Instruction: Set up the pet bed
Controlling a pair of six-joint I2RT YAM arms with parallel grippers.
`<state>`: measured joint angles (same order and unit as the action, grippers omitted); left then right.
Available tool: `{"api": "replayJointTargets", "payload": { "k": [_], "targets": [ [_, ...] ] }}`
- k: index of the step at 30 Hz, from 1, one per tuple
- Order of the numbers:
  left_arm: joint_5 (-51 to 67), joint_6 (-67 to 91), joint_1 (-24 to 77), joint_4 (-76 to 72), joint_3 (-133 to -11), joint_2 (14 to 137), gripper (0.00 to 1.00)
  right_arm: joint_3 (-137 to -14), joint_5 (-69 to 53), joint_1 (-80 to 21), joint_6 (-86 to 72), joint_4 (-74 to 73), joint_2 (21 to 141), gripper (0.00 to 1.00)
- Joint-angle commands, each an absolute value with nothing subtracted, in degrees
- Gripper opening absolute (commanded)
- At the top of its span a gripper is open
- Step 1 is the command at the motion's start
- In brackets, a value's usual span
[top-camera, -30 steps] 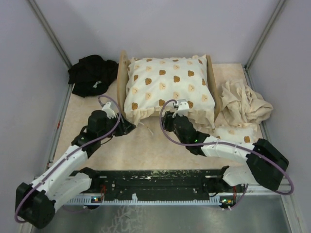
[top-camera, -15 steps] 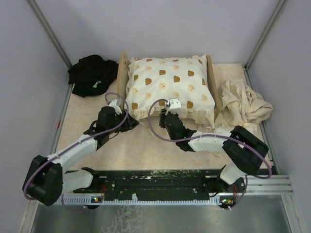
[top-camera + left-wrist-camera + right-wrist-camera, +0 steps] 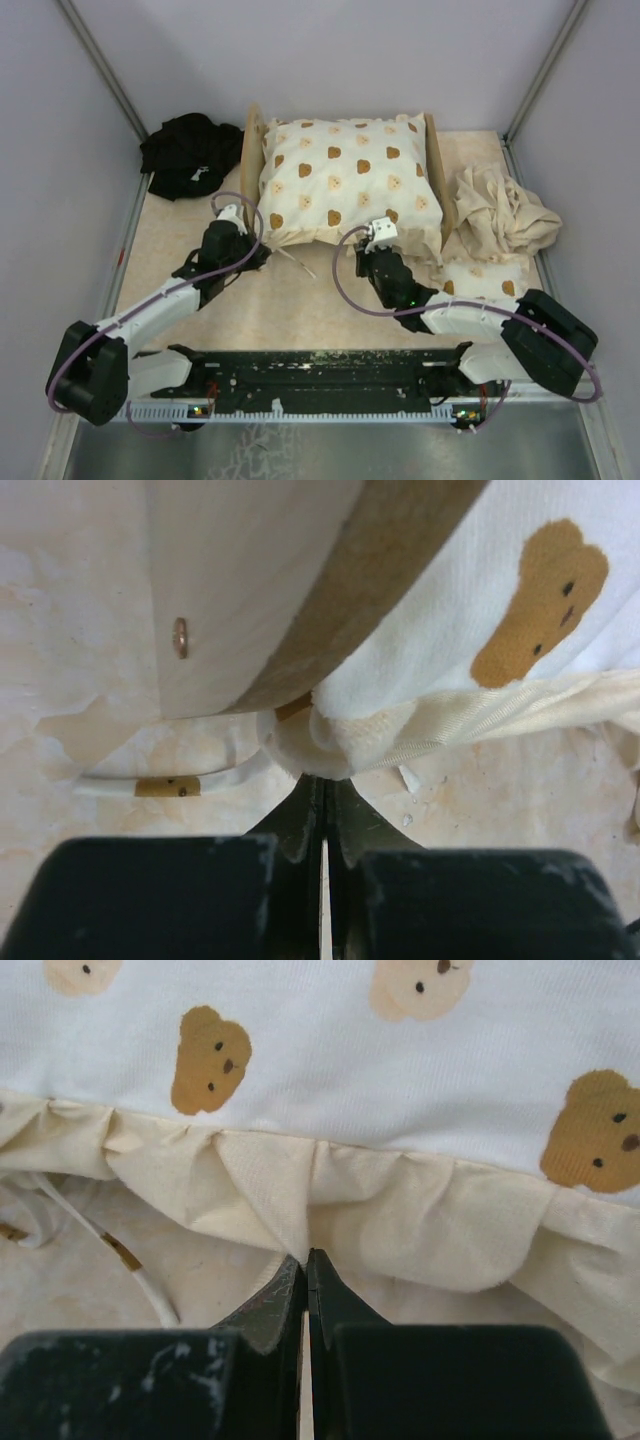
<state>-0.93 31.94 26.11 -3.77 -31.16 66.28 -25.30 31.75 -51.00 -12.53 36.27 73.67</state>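
I am pressing both pairs of jaws together on the cushion. My left gripper is pinching its bunched near-left corner, just beside the wooden end board, and my right gripper is nipping the frill a little right of the middle of the near edge, as far as I can judge. The bed is lying just beyond both, at the far middle of the table, its long axis running left to right, the cushion covering it. My left arm is sitting nearer the frame. Bare table is lying open toward me, while a beige cloth is crowding the bed's right end and a black cloth is sitting off its far left.
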Motion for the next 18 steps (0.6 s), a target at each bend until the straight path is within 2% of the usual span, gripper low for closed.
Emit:
{"api": "replayJointTargets", "payload": {
  "k": [1,12,14,16,18],
  "targets": [
    [-5.98,30.96,26.06,-2.0,-32.35,65.32,0.0,-22.17,23.3,-49.0,-7.33,42.05,68.61,0.0],
    [-7.95,30.84,26.0,2.26,-35.28,66.27,0.0,-21.76,15.55,-46.2,-5.32,36.5,65.41,0.0],
    [-8.15,31.21,25.96,3.7,-35.41,65.95,0.1,-23.28,13.44,-46.23,-6.0,32.22,65.33,0.03],
    [-8.17,31.77,25.94,5.5,-35.63,65.4,0.27,-25.47,13.87,-46.23,-8.57,25.9,64.16,0.2],
    [-8.17,32.33,25.93,7.37,-35.92,64.36,0.38,-28.31,14.97,-46.23,-10.99,18.55,61.58,0.33]
  ]
}}
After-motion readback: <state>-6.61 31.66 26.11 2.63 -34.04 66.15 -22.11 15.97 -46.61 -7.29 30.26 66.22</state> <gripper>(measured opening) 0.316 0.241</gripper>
